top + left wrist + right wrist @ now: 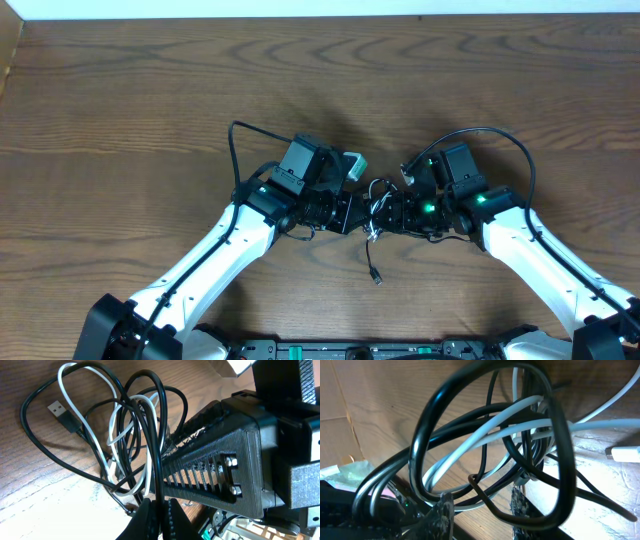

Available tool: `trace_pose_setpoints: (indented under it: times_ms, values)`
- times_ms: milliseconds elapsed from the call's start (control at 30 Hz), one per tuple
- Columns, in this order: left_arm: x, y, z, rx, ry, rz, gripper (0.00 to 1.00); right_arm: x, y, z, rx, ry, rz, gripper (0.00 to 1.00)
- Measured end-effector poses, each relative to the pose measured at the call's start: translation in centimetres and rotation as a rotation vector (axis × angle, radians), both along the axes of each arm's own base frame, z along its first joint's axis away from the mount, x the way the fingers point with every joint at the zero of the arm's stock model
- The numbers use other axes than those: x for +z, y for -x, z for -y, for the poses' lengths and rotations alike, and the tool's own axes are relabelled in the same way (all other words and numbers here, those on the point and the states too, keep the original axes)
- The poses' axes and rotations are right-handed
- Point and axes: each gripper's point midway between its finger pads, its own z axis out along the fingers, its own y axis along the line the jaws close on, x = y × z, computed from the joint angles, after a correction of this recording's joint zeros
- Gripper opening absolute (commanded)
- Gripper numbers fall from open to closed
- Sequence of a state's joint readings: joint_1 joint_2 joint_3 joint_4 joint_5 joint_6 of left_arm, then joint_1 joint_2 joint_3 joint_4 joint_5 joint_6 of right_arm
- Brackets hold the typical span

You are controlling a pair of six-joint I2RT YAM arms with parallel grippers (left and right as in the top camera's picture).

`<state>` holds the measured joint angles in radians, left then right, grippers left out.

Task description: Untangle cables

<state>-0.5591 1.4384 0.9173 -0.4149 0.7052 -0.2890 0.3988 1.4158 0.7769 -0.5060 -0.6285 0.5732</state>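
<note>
the cables (377, 212) sit in one snarl at the middle of the wooden table (120, 100), bunched between the two grippers, with one black tail ending in a small black plug (377, 278) trailing out toward the robot's side. the left gripper (159, 512) is closed, its jaws pinching a single black cord (155, 455) that runs up from the fingertips into the bundle. loops of the white cord (116, 425) and more black strands wind around it, and a usb plug (59, 411) lies free on the wood beside them. the right gripper (481, 510) noses into the same snarl from the opposite side. its jaws stand apart with strands of the cables in the gap, and i cannot tell whether they clamp anything. a white plug (622, 453) lies loose at the edge of its view. as i judge it, the work is not far along: nothing is separated, and the step in hand is getting a second hold so the bundle can be drawn apart. the next move calls for the right jaws to settle on one strand other than the one the left holds, the white cord being the easiest to pick out. then a slow pull apart, watching that the loops slide open rather than cinch, since the free plug ends may need to pass back through a loop.
</note>
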Motion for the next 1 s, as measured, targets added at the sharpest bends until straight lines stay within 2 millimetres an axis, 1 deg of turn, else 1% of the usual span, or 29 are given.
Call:
trace_pose_setpoints:
  times_ms: [233, 533, 800, 1000]
  values:
    - [0.0, 0.0, 0.0, 0.0, 0.0, 0.0, 0.07, 0.0, 0.6, -0.5, 0.024, 0.001, -0.005, 0.33]
    - [0.0, 0.0, 0.0, 0.0, 0.0, 0.0, 0.07, 0.1, 0.7, -0.7, 0.03, -0.006, -0.006, 0.33]
    - [0.0, 0.0, 0.0, 0.0, 0.0, 0.0, 0.07, 0.7, -0.7, -1.2, 0.029, -0.028, 0.068, 0.33]
    - [0.0, 0.0, 0.0, 0.0, 0.0, 0.0, 0.07, 0.4, -1.2, -1.3, 0.025, 0.006, 0.109, 0.33]
